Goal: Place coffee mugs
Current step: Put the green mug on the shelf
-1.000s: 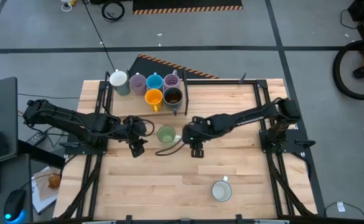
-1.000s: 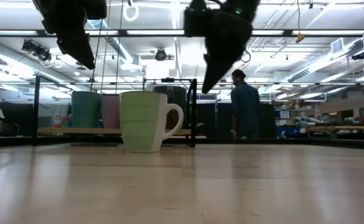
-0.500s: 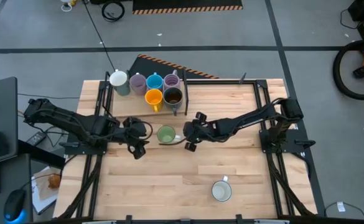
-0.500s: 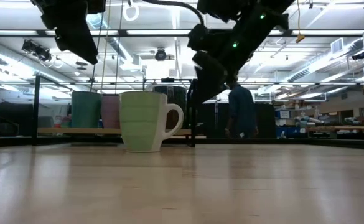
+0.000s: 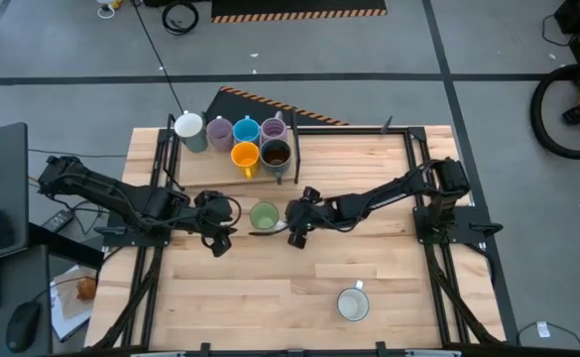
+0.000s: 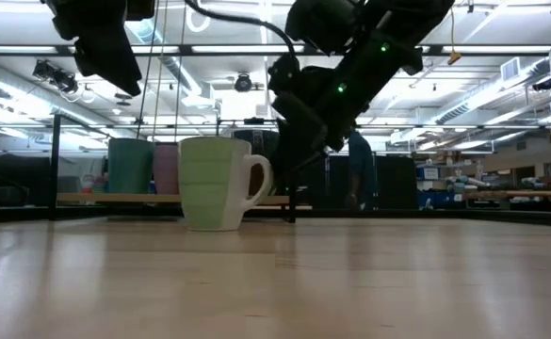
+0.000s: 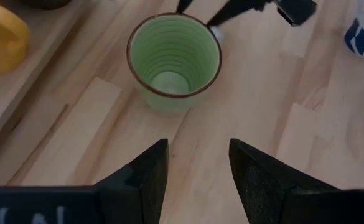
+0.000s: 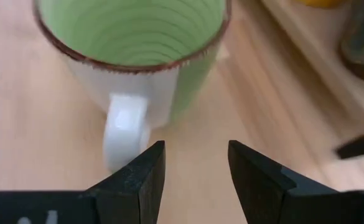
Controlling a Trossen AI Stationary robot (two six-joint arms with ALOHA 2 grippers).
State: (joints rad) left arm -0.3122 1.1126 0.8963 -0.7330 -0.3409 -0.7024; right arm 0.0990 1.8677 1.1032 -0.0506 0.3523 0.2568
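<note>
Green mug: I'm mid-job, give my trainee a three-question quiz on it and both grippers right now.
1. True or false: the green mug stands upright on the table.
2. Which gripper faces the mug's handle? A) left gripper B) right gripper
3. Fill in: both grippers' fingers are ____, holding nothing.

Key: 1 true. 2 B. 3 open.

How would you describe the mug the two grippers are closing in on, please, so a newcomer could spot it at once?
Start at the wooden table and find the cluster of mugs on the rack at its far edge. Just in front of it, alone on the bare wood between the left gripper and right gripper, stands the green mug. It is the only green one, ribbed inside, with a brown rim.
</note>
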